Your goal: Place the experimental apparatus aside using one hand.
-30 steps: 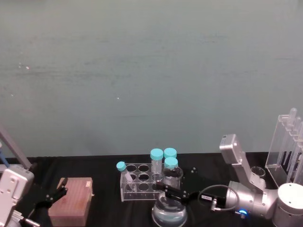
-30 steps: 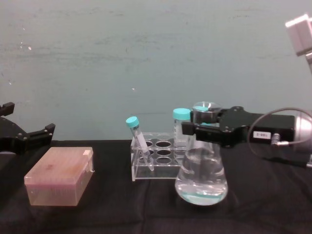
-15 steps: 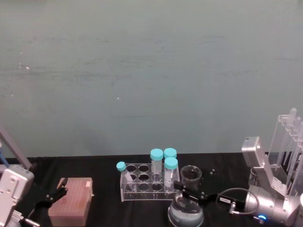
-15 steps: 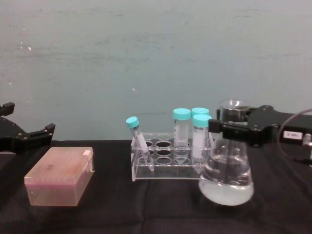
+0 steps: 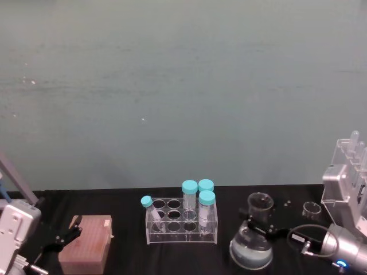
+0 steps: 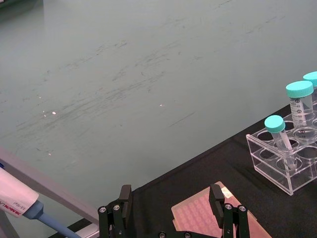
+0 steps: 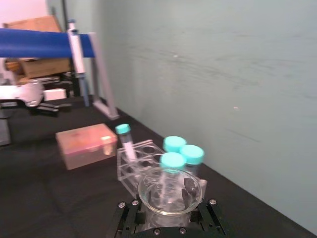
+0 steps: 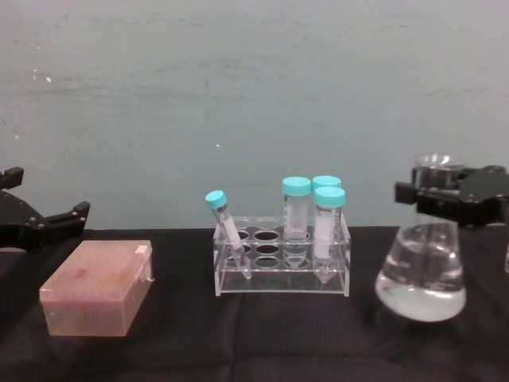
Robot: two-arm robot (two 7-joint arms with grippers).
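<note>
"What did the right gripper have?"

"It was clamped on the neck of the conical flask, to the right of the capped-tube rack. The left gripper hung spread, idle, over the pink tip box, left of that rack."

"How would the flask handle?"

"Glass, liquid in the bottom, so likely bottom-heavy, slippery and breakable; the neck looked the sensible hold. The small beaker and tall acrylic rack stood beyond it, further right of the rack."

"And the room?"

"Black cloth on the table, plain teal wall behind."
</note>
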